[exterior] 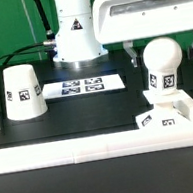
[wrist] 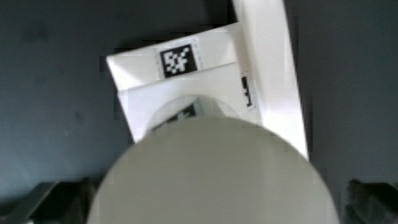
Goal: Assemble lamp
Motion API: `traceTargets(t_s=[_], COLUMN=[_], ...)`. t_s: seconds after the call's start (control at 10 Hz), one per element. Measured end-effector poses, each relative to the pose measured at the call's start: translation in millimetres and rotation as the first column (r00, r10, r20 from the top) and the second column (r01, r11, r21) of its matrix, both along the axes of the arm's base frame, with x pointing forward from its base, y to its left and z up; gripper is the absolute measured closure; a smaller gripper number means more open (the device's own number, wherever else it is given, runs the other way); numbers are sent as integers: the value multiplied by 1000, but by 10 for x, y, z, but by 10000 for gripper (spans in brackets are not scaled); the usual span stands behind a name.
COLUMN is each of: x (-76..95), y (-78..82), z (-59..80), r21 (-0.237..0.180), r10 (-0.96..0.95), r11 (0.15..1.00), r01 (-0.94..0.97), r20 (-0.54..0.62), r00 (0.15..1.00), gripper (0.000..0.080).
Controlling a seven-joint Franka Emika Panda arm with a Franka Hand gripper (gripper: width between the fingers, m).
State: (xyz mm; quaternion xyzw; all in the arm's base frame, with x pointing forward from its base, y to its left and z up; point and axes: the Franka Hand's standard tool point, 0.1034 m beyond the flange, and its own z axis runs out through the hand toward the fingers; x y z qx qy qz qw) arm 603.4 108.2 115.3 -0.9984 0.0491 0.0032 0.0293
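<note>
The ball-topped bulb [exterior: 164, 69] stands upright on the flat square base [exterior: 157, 117] at the exterior view's right, by the white rail. My gripper [exterior: 163, 51] is over the bulb, open, with one finger [exterior: 130, 54] on each side of the ball and a gap to it. In the wrist view the bulb [wrist: 214, 165] fills the near part, the base [wrist: 169, 75] with its tag lies beyond it, and my gripper [wrist: 214, 208] has its dark fingers [wrist: 59, 203] at the two edges. The cone shade [exterior: 22, 92] stands at the exterior view's left.
The marker board [exterior: 81, 86] lies at the middle back in front of the white robot pedestal [exterior: 75, 32]. A white rail [exterior: 101, 137] borders the black table along the front and shows in the wrist view [wrist: 270, 70] beside the base.
</note>
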Motion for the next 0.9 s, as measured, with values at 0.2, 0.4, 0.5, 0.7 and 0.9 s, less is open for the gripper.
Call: traceTargets(t_s=[0.2, 0.4, 0.5, 0.7, 0.9], x=[6, 0, -2, 0, 11], y=[-8, -17, -24, -38, -50], z=[0, -8, -11, -12, -13], r21=[-28, -39, -40, -43, -49], r10=[202, 352, 412, 543, 632], r11=[979, 935, 911, 839, 774], r01=[-202, -351, -411, -542, -631], r20=[12, 14, 14, 16, 15], r00=[979, 936, 911, 840, 775], gripper=[101, 101, 101, 101, 101])
